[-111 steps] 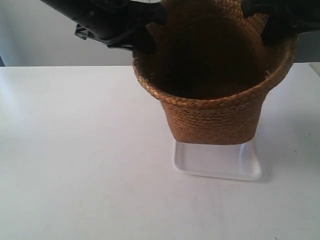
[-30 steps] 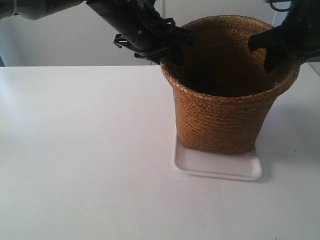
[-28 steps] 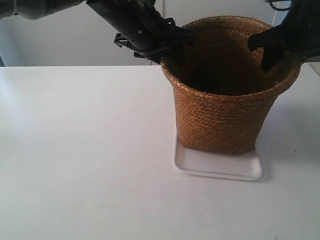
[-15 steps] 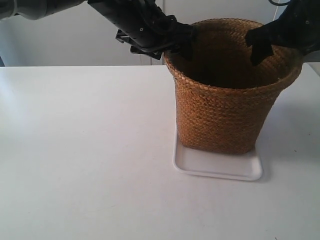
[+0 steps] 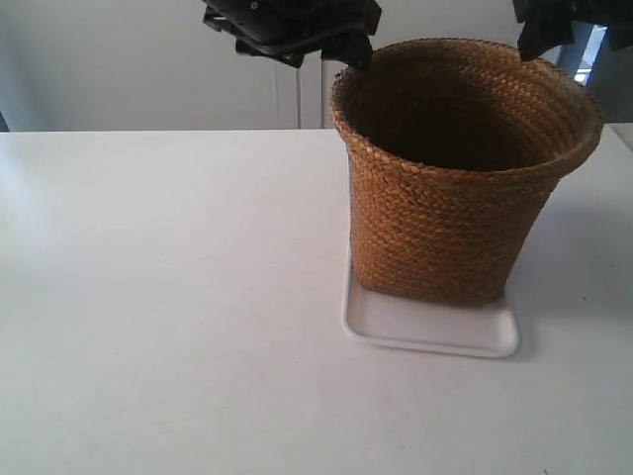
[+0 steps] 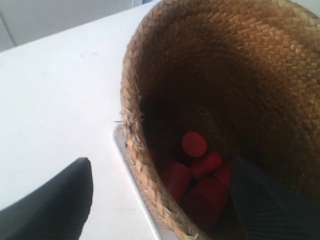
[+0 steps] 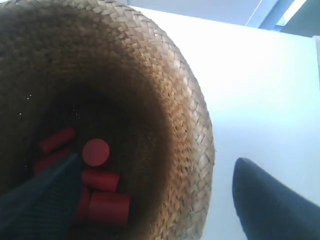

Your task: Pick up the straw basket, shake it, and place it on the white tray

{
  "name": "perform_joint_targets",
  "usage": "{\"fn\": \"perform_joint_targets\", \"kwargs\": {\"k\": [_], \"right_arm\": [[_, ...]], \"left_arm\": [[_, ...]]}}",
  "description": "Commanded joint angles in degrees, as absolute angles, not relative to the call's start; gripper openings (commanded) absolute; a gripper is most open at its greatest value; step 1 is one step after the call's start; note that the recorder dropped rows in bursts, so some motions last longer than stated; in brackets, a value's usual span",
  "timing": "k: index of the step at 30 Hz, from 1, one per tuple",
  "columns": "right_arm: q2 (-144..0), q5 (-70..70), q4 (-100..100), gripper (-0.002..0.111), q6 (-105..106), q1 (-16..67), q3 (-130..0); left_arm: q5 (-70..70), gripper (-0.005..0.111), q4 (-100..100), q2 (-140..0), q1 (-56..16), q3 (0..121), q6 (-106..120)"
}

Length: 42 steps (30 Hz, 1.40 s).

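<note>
- Where the straw basket (image 5: 440, 218) stands, we find it upright on the white tray (image 5: 435, 334). Its base covers most of the tray, so only the near rim, parts of both side rims and the front strip of the tray's floor show.
- We note that the basket flares from a narrower base to a wide round rim, and that its interior is dark.
- We see several red cylinders (image 6: 194, 145) lying together on the basket floor in both wrist views.
- We read the left gripper (image 6: 161, 167) as spread wide. Its fingers (image 6: 55, 205) straddle the basket rim, one over the table (image 5: 148, 297) and one over the interior, and both are apart from the straw.
- We read the right gripper (image 7: 157, 161) as spread wide in the same way, one finger over the interior and one outside the rim.
- We locate the arm at the exterior view's left (image 5: 292, 25) and the arm at the exterior view's right (image 5: 559, 18) above the rim on opposite sides, both clear of the basket.
</note>
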<state>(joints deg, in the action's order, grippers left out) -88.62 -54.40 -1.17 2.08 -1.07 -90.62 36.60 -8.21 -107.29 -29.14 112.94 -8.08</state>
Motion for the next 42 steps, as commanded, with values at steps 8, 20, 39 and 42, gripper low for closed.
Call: {"fn": "perform_joint_targets", "kwargs": {"k": [8,20,39,42], "right_arm": [[-83.61,-53.66,-1.29,0.076,2.76,-1.17,-90.73],[-70.64,-51.63,19.76,0.0,11.59,-1.17,-85.59],[-34.81,-28.16,30.62,0.0,23.22,-1.04,-40.82],[-32.49,-28.52,33.7,0.0,28.0,-1.04,-36.33]], "left_arm": [[39.99,0.055,0.62,-98.5,-28.56,113.36,-7.7],[55.1,0.0,2.54,-85.35,-28.67,107.81,-5.16],[27.91,0.0,-8.38,-37.38,-28.77,55.11,4.56],[26.64,0.0,-8.38,-34.3,-28.77,48.45,4.86]]}}
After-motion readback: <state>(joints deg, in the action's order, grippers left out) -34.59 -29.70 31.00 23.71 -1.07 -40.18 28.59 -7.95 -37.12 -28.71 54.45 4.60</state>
